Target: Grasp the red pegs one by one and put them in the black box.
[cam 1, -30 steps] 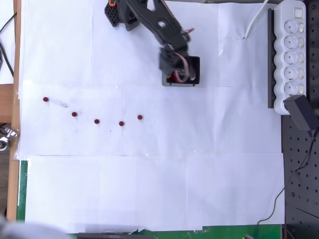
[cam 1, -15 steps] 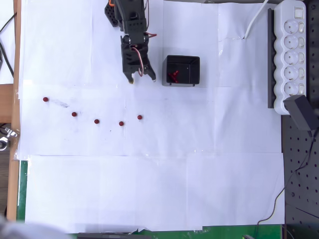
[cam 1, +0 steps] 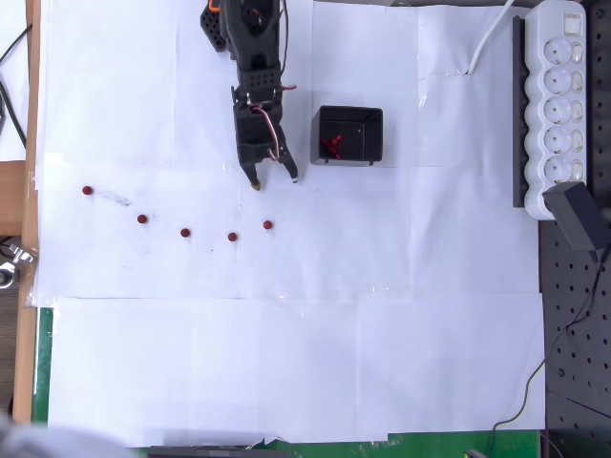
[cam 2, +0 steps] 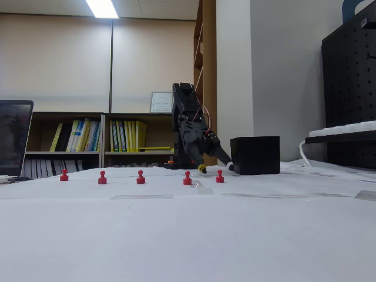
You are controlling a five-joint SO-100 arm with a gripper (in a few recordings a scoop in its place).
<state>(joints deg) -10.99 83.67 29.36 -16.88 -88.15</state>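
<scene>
On the white paper sheet [cam 1: 286,363] that covers the table, five red pegs [cam 1: 185,232] lie in a loose row in the overhead view, running from the peg at the far left [cam 1: 87,191] down to the one at the right end [cam 1: 267,225]. In the fixed view the same five pegs [cam 2: 140,177] stand upright in a line across the paper.

The gripper [cam 1: 274,179] hangs just left of the black box [cam 1: 349,135], at about nine o'clock from it, and the right-end peg sits at roughly six o'clock from the fingertips, a little apart from them. The jaws stand spread, with nothing between them; one tip is yellowish and the other pale. In the fixed view the gripper [cam 2: 215,167] points down toward the paper, its tips low beside the box [cam 2: 255,155].

Inside the box, some red is visible against the glossy black floor [cam 1: 331,146]; how many pegs that is cannot be told.

At three o'clock from the box, well apart, a white power strip [cam 1: 561,105] lies along the table's right edge.
</scene>
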